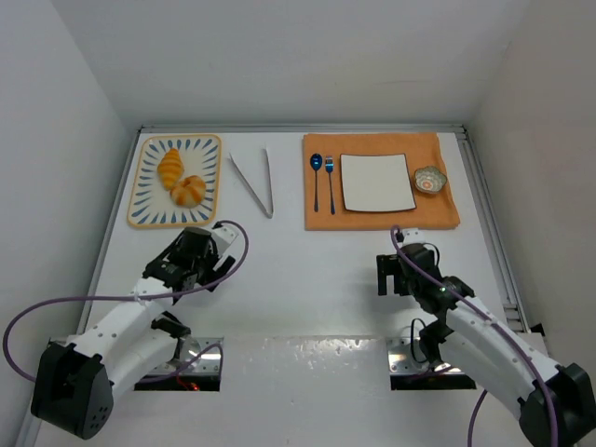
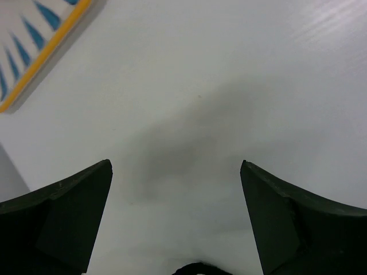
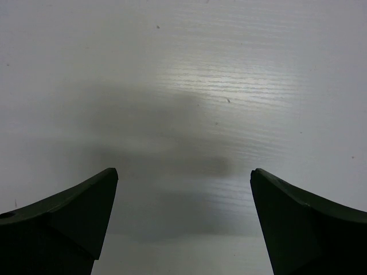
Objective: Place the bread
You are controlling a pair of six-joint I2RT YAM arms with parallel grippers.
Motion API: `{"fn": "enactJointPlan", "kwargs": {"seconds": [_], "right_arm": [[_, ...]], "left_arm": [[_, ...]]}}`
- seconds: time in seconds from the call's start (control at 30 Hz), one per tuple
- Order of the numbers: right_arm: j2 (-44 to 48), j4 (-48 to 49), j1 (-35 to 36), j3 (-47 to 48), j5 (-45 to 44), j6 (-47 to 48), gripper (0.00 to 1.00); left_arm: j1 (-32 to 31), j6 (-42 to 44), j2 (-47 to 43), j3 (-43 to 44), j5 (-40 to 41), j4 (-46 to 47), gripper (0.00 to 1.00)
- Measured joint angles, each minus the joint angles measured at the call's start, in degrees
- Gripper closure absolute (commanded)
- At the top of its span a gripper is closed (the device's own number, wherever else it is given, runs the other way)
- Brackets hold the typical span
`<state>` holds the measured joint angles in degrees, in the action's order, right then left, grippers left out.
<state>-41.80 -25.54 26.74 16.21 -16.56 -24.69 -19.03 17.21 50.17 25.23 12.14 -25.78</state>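
Far left, the tray [image 1: 149,207] holds both pieces of bread. The croissant [image 1: 170,168] lies toward the far side, and the bun [image 1: 188,191] sits just nearer and to its right. The two are close together, perhaps touching; the overhead view is too small to settle that.

Just on the near side of the tray hovers the left gripper [image 2: 175,164], claw spread wide and holding nothing. Its wrist camera catches only a corner of the tray at upper left, with no bread in frame, so the reach looks barely begun. To do it well, the arm should swing left and farther out until one piece sits squarely between the fingers. The bun, being nearer, looks the easier first pick. Come down across its width and close gently, since a baked piece may squash or roll.

Right of the tray lie the tongs [image 1: 253,182], apart from everything. Further right, the orange mat [image 1: 372,220] carries a spoon [image 1: 316,177], a fork [image 1: 330,182] and a white plate [image 1: 377,182], with the small bowl [image 1: 429,180] at the plate's right edge. The plate looks the likely landing spot, though the task doesn't name one.

Near right, the right gripper [image 3: 184,171] is likewise released and empty, over the table [image 1: 307,270], short of the mat.
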Motion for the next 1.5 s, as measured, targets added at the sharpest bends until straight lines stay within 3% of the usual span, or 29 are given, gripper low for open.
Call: {"fn": "enactJointPlan", "kwargs": {"seconds": [0.17, 0.33, 0.5, 0.7, 0.87, 1.07, 1.27, 1.5], "right_arm": [[-0.2, -0.1, 0.0, 0.5, 0.0, 0.2, 0.01], [-1.2, 0.3, 0.0, 1.8, 0.1, 0.8, 0.01], [-1.4, 1.5, 0.0, 1.9, 0.2, 1.1, 0.01], [-1.4, 1.5, 0.0, 1.9, 1.3, 1.4, 0.01], [-1.8, 1.2, 0.0, 2.4, 2.0, 1.5, 0.02], [-2.1, -0.5, 0.0, 4.0, 3.4, 0.7, 0.05], [0.4, -3.7, 0.0, 4.3, 3.7, -1.4, 0.06], [4.3, -7.2, 0.0, 4.3, 3.4, -3.1, 0.06]], "left_arm": [[-0.8, -2.8, 5.2, 7.6, 7.7, -0.5, 0.0], [-1.0, -8.7, 22.1, 33.0, 11.6, -2.9, 0.0], [-1.1, -20.6, 39.9, 57.5, 6.8, -4.7, 0.0], [0.3, -33.2, 60.8, 76.2, -1.3, -11.0, 0.0], [0.6, -41.7, 70.9, 77.9, -2.1, -15.0, 0.0], [-0.4, -51.1, 73.1, 78.0, -4.3, -16.5, 0.0], [-0.8, -55.0, 75.7, 78.7, -3.2, -14.5, 0.0], [-0.9, -56.3, 82.5, 82.8, 3.6, -13.9, 0.0]]}}
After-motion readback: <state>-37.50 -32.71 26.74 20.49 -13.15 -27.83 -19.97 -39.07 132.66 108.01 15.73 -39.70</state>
